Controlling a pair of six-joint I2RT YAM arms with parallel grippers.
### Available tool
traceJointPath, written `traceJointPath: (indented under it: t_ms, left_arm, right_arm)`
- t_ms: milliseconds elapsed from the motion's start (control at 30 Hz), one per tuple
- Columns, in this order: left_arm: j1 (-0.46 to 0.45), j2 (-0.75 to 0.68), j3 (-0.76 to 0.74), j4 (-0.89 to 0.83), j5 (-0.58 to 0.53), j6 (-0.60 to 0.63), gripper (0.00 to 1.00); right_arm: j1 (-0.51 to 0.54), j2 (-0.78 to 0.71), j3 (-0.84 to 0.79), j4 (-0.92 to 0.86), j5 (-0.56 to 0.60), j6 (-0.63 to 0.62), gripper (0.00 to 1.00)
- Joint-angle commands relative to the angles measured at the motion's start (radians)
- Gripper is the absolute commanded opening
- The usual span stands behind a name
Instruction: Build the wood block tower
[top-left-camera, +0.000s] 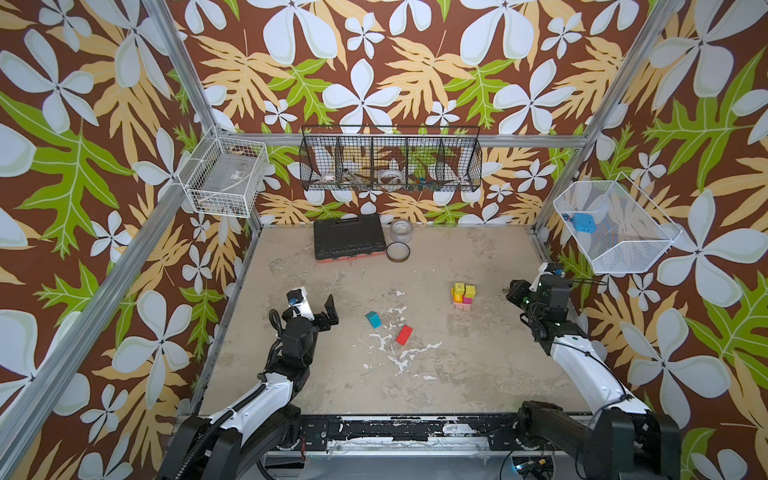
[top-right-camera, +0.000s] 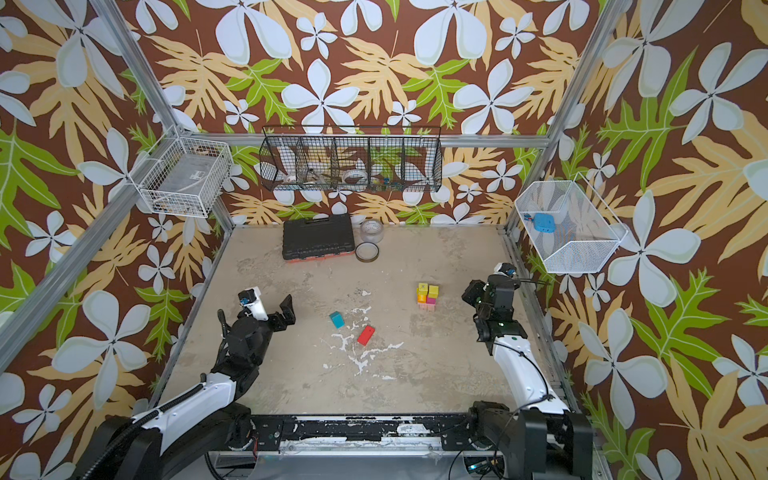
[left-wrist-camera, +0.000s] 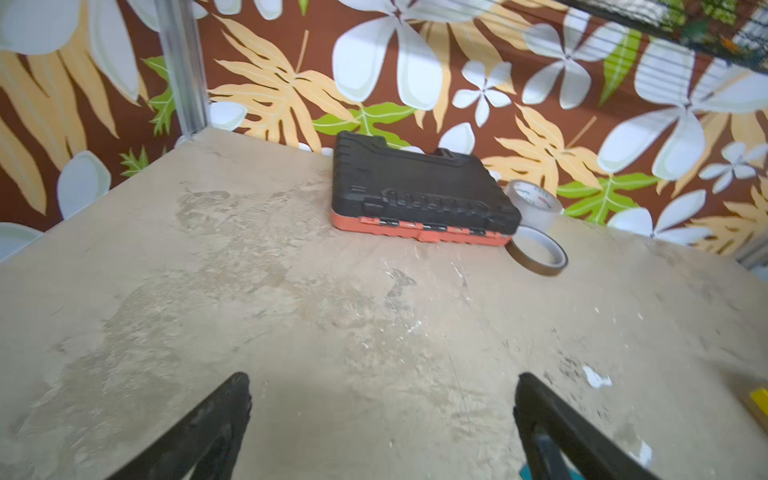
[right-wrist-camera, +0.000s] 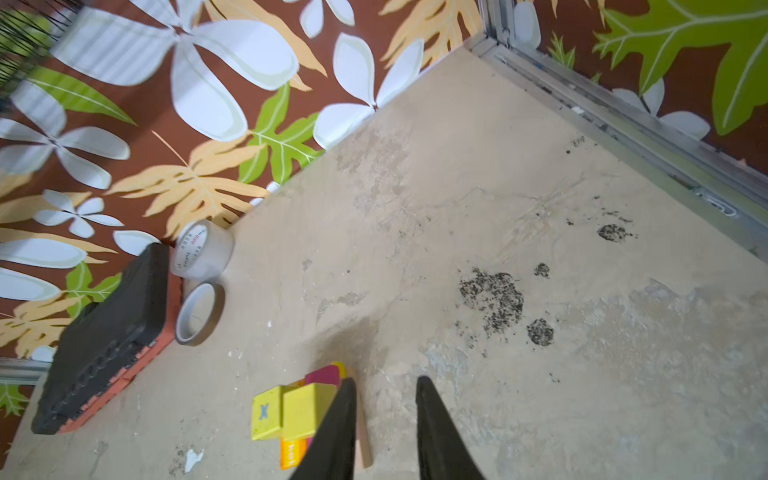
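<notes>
black case (top-left-camera: 347, 237), clear tape roll (top-left-camera: 401, 231), brown ring (top-left-camera: 398, 252)

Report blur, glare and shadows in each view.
Both top views: sharp, evenly lit, no glare on the table. Left wrist view: wallpaper and tool case slightly blurred. Right wrist view: wallpaper smeared, soft shadow on the table ahead of the right pincer.

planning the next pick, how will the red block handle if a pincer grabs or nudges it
The red block looks like a rigid painted cuboid, so it should stay stiff in a grip. Its flat faces suggest it slides rather than rolls when pushed. It lies flat on a long face, so tipping seems unlikely.
</notes>
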Motion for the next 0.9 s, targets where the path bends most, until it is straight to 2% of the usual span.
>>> traceJointPath:
  t_ms: [0,100,267,633,867]
  left_arm:
    - [0.030,0.045,0.019,0.106,0.122,-0.050,1.00]
    - [0.035,0.103,0.026,0.150,0.199,-0.038,1.00]
    - [0.035,0.163,0.042,0.181,0.335,-0.011,1.00]
    - [0.034,0.207,0.061,0.193,0.338,0.000,1.00]
    - [0.034,0.207,0.059,0.199,0.342,0.004,1.00]
  right_arm:
    - [-0.010,0.092,0.036,0.045,-0.152,-0.048,0.21]
    - [-0.010,0.200,0.068,0.087,-0.254,-0.045,0.17]
    - [-0.009,0.322,0.114,0.096,-0.285,-0.049,0.17]
    - [0.084,0.439,0.184,0.033,-0.241,-0.065,0.15]
    - [0.096,0.432,0.186,-0.001,-0.131,-0.062,0.14]
